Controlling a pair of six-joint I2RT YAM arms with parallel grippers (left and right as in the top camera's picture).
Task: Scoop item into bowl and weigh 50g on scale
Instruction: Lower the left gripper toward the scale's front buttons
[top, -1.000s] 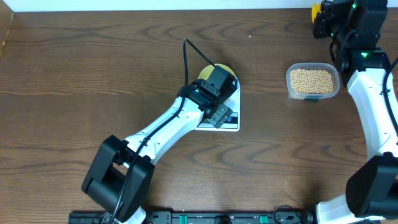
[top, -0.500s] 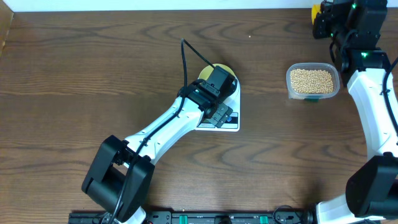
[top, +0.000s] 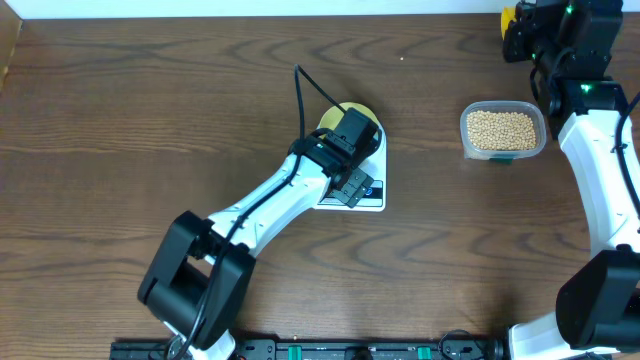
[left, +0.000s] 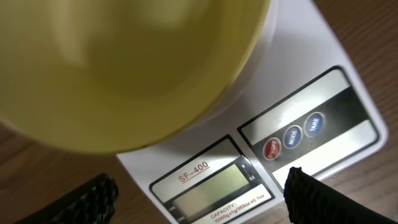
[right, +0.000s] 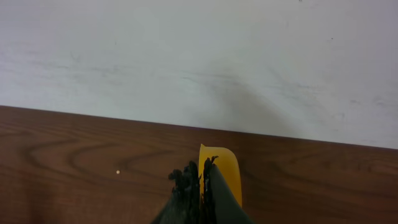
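Your round, pale yellow bowl (top: 333, 113) sits on the white scale (left: 298, 56), mid-frame overhead, with the left gripper (left: 202, 194) spread wide over it, holding nothing. Upper right, your right gripper (right: 200, 186) is pinched tight on the yellow scoop (right: 221, 168).

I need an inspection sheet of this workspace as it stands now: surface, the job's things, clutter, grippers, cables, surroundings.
Surface: dark wooden table, grain visible.
Job's things: pale yellow bowl stands on the white scale; the inside of the bowl is partly in view. The display shows no readable digits. Beans fill a clear tub to the right of the scale.
Clutter: nothing seen.
Grippers: left gripper open over the display end of the scale, holding nothing. Right gripper shut on the yellow scoop, near the far edge of the table.
Cables: black cable loops up from the left wrist.
Surroundings: white wall behind the table.
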